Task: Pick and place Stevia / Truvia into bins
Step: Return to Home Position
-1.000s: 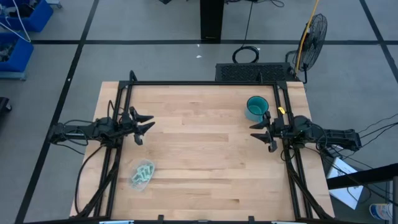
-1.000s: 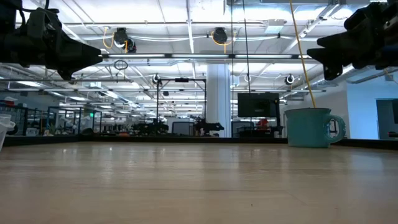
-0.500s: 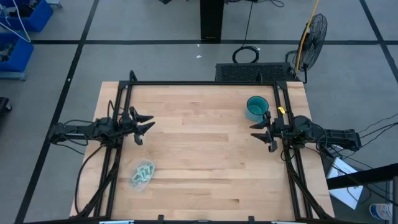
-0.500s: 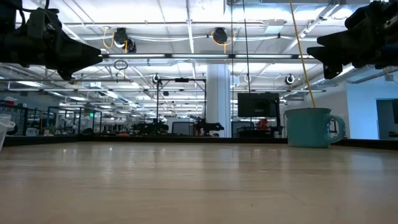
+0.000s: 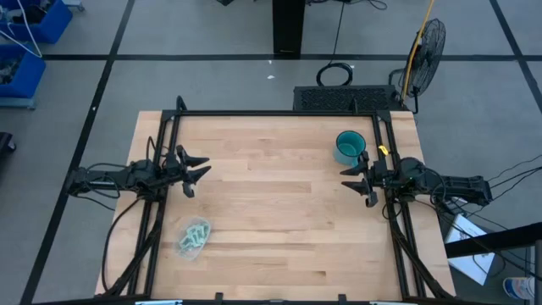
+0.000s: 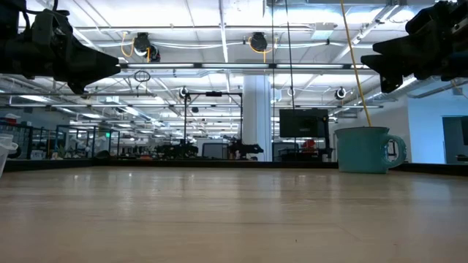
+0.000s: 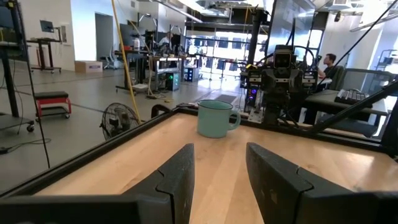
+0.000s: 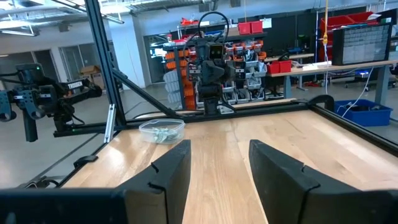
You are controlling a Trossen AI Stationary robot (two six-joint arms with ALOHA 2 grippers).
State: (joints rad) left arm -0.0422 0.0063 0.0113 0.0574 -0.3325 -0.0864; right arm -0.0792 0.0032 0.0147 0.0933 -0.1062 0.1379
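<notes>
High view: packets sit in tub; none loose on tabletop; left tool and right tool released, empty; job looks done.

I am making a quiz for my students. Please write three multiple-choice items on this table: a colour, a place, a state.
1. What colour is the cup? A red; B teal; C white.
2. Where are the sachets? A in the clear tub; B in the cup; C under the cup.
3. How are the left gripper and right gripper? A shut on a sachet; B shut on the cup; C open, empty.
1 B, it looks teal. 2 A, they show through the tub. 3 C, both show a wide gap, nothing in it.
</notes>
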